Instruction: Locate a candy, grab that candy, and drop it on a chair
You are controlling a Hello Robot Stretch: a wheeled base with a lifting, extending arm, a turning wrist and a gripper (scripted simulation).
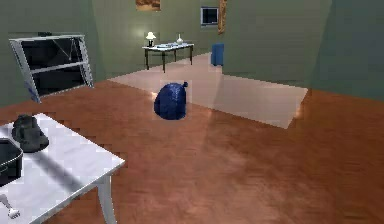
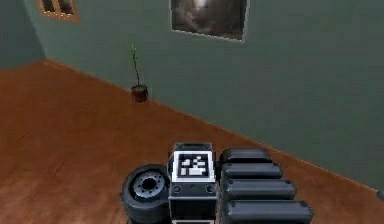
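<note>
In the arm side view my arm's dark segments (image 2: 258, 188) sit low at the bottom, with a white marker square (image 2: 192, 165) on them. Left of the marker is the gripper's (image 2: 148, 192) round dark body. Its far end is hard to make out, so I cannot tell whether it holds anything. A blue, chair-like shape (image 1: 217, 52) stands far off beside a pale-topped, dark-legged desk (image 1: 168, 48) in the forward view. On the white table (image 1: 70, 160) at the forward view's lower left lie a dark lumpy thing (image 1: 28, 133), a dark rounded item (image 1: 7, 162) and a tiny pale thing (image 1: 12, 211).
A blue bag (image 1: 172, 100) sits on the wooden floor at the edge of a beige rug (image 1: 240, 95). A dark framed unit (image 1: 55, 62) stands by the left wall. A lamp (image 1: 151, 38) is on the desk. A potted plant (image 2: 138, 85) stands by the green wall under a picture (image 2: 208, 17).
</note>
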